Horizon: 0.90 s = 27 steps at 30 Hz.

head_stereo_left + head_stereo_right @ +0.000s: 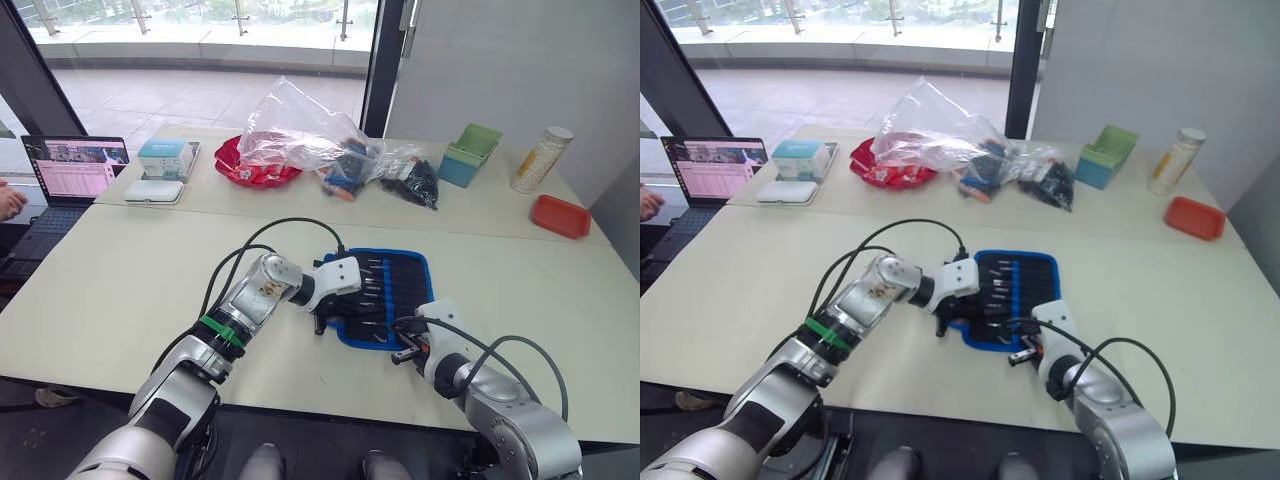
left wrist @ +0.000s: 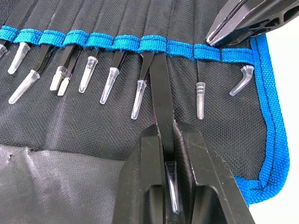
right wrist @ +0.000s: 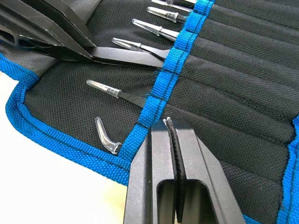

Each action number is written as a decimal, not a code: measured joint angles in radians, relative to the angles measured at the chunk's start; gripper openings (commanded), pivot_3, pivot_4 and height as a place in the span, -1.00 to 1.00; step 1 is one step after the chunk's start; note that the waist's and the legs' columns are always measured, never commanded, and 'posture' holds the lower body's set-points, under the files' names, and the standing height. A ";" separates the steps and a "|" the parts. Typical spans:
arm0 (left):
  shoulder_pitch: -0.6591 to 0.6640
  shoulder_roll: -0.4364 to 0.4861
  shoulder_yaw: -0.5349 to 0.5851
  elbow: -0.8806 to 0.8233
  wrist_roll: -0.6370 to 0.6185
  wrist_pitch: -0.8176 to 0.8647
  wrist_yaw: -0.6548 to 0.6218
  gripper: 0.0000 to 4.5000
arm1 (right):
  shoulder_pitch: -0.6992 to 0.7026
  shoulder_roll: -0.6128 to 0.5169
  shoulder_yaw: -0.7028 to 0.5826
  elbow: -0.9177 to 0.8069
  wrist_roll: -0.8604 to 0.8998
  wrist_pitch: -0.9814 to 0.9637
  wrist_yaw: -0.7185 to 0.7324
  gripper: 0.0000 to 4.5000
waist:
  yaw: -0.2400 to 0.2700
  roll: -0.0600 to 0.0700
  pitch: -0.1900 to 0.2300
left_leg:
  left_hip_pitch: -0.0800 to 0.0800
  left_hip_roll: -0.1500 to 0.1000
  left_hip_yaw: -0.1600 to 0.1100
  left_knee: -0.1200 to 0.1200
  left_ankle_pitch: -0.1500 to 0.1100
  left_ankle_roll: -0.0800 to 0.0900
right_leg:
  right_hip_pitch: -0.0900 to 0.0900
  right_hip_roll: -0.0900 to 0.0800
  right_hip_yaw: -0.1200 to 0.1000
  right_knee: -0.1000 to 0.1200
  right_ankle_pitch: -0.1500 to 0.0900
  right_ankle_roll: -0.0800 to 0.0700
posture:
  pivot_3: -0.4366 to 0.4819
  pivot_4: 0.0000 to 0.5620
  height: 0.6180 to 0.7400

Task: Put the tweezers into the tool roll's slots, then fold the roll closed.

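Tweezers (image 2: 159, 88) sit clamped between left fingers (image 2: 145, 186), entering the slots (image 2: 152, 44).

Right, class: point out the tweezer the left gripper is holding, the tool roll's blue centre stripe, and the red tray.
held tweezer (image 2: 161, 88), left wrist view, mid shaft
blue centre stripe (image 3: 174, 70), right wrist view, stitched band
red tray (image 1: 560, 216), left eye view, inner floor

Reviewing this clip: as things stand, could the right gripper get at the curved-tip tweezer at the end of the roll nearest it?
Probably yes. The right gripper rests shut on the blue centre stripe right beside the curved-tip tweezer, with nothing between them; the left gripper holds a tweezer two slots away.
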 measured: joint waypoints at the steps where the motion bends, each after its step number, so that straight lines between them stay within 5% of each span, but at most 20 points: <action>1: -0.008 -0.001 -0.004 0.007 0.010 -0.011 -0.009 -0.99 | 0.001 0.002 0.000 -0.002 0.000 0.000 -0.003 -1.00 | 0.000 0.000 0.000 | 0.000 0.000 0.000 0.000 0.000 0.000 | 0.000 0.000 0.000 0.000 0.000 0.000 | -0.05 -0.47 1.00; 27: 0.002 0.182 0.008 -0.078 0.037 -0.077 -0.134 -0.99 | 0.000 0.034 0.012 -0.016 0.001 0.019 -0.025 -1.00 | -0.020 0.001 0.001 | 0.001 0.001 -0.001 -0.002 -0.001 0.001 | -0.001 0.001 0.000 0.001 0.000 -0.001 | -0.05 -0.47 1.00</action>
